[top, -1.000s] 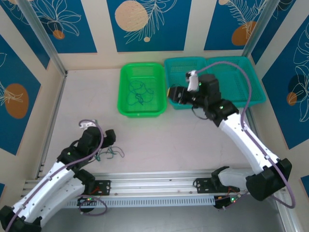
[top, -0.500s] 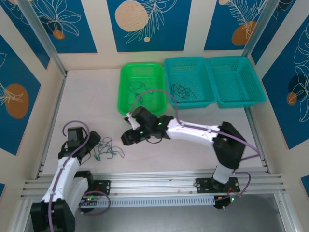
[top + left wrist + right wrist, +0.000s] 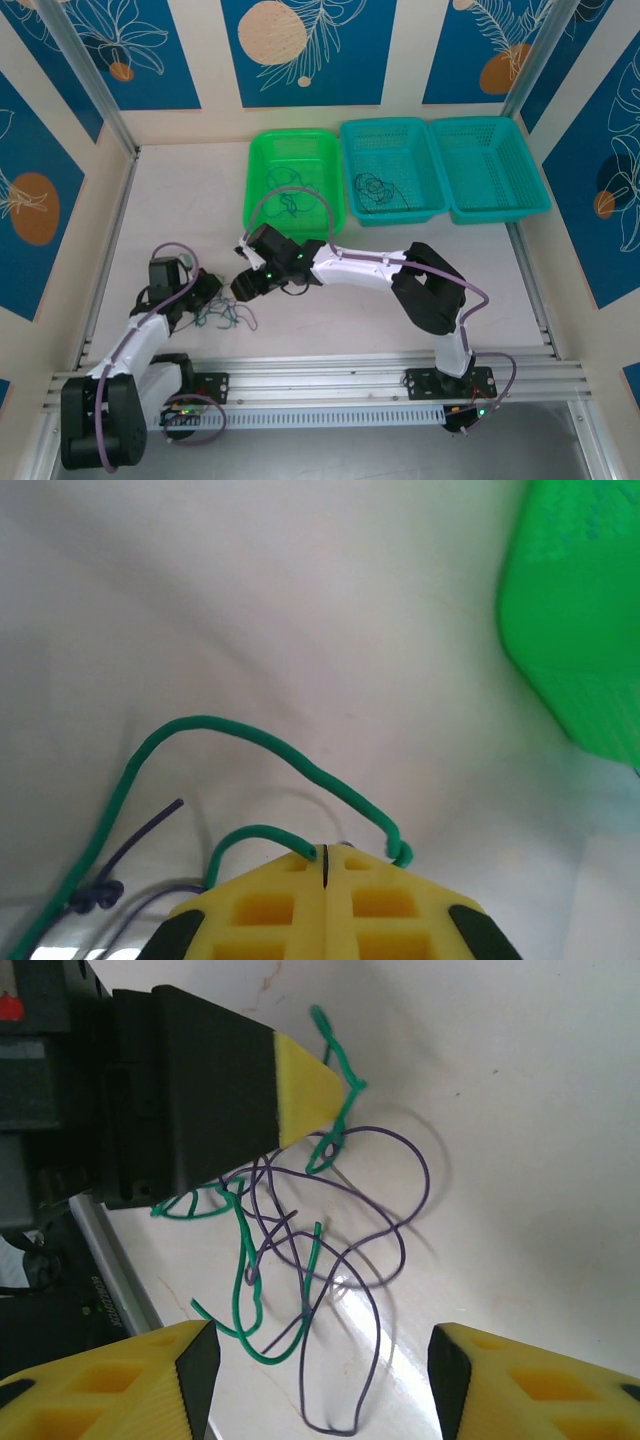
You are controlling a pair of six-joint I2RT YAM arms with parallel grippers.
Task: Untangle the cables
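Note:
A loose clump of thin green and dark blue cables [image 3: 228,316] lies on the table at the near left. My left gripper [image 3: 210,293] is at the clump's left side. In the left wrist view its yellow jaws [image 3: 326,858] are pressed together, with a green cable [image 3: 262,742] pinched at their tips. The right wrist view shows that tip [image 3: 310,1090] holding the green strand. My right gripper [image 3: 246,285] reaches in from the right and stands open [image 3: 320,1392] over the clump [image 3: 300,1230], a dark blue loop [image 3: 372,1260] lying between its fingers.
At the back a green basket [image 3: 255,185] holds several thin cables. Beside it a teal basket [image 3: 432,195] holds black cables, and a second teal basket [image 3: 495,165] stands right of it. An aluminium rail [image 3: 330,370] runs along the near edge.
My left gripper has gone from open to shut at the clump. The right arm swung from the teal basket across to the clump and its jaws widened.

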